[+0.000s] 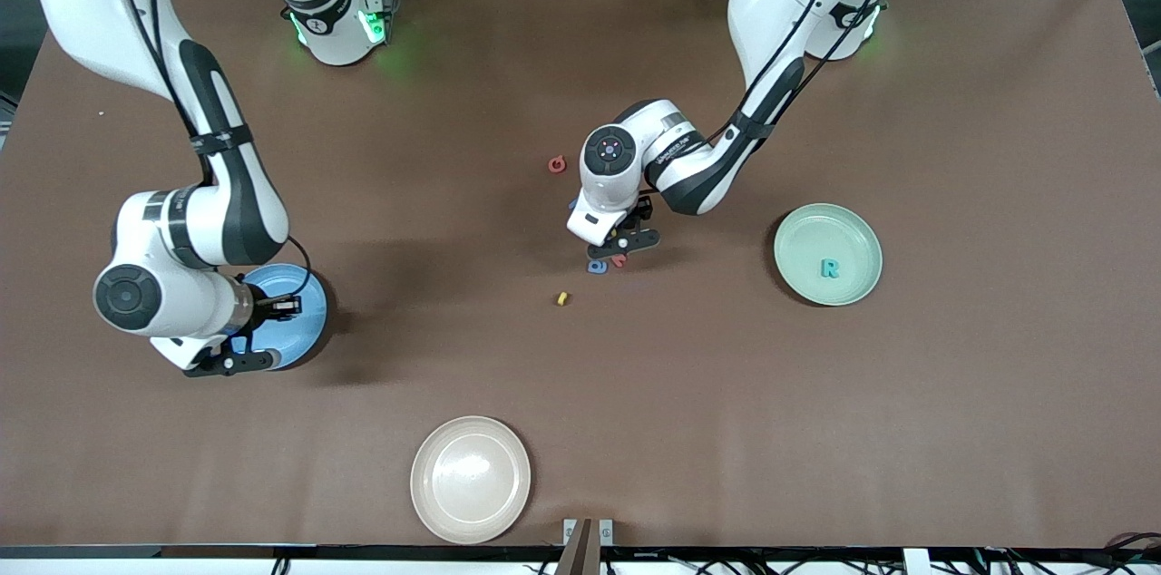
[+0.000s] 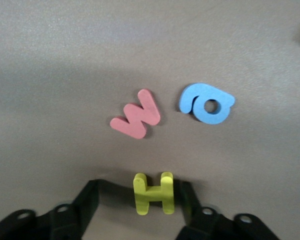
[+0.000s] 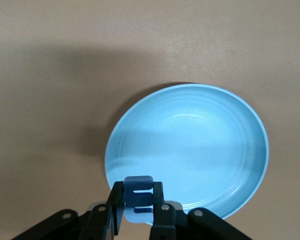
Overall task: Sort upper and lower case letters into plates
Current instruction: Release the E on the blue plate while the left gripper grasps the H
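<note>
Left gripper (image 2: pixel 152 192): over the middle of the table, fingers closing around the yellow H (image 2: pixel 153 193), down at the table by the pink w (image 2: pixel 136 116) and the blue a (image 2: pixel 206 102).
Right gripper (image 3: pixel 139 200): over the sky-blue plate (image 3: pixel 190 145) near the right arm's edge of the table, jaws closed on a small blue letter (image 3: pixel 139 192); which letter, I couldn't tell.
Mint plate (image 1: pixel 827 254): sat toward the left arm's end, a teal R (image 1: pixel 829 268) already in it.
Loose on the table: a red letter (image 1: pixel 557 163) toward the robots' edge, a tiny yellow one (image 1: pixel 562 297) nearer the front edge than the pair under the left gripper.
Risk, left: the H was not yet held, so it could twist or slip out as the fingers closed.
Risk, right: the letter hung well above the plate; dropped from there, it might bounce out onto the table.
Count: seven letters visible, one in a plate, one gripped, five loose; three plates with the beige plate (image 1: pixel 470 479) by the front edge.
</note>
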Robot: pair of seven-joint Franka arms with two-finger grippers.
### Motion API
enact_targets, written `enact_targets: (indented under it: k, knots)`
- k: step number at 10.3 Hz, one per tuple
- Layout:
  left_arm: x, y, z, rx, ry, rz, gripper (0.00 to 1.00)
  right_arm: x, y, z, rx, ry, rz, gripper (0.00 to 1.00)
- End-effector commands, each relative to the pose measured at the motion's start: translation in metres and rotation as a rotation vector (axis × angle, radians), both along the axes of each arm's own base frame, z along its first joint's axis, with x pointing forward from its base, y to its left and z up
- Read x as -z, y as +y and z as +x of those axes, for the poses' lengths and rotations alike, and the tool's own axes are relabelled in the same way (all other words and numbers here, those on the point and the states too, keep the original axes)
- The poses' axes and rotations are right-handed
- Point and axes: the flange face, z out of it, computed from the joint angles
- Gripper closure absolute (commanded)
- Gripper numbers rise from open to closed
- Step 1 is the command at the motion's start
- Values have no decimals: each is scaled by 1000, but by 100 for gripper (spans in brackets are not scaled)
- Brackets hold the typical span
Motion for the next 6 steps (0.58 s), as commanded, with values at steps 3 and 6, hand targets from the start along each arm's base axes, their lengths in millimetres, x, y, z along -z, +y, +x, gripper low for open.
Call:
enact_targets:
  k: [3, 6]
  knots:
    - [5, 0, -1, -20, -7, 12, 75, -1, -23, -5, -62, -11, 21, 47]
    - [-14, 5, 11, -31, -32, -3, 100, 1, -23, -5, -46, -9, 24, 0]
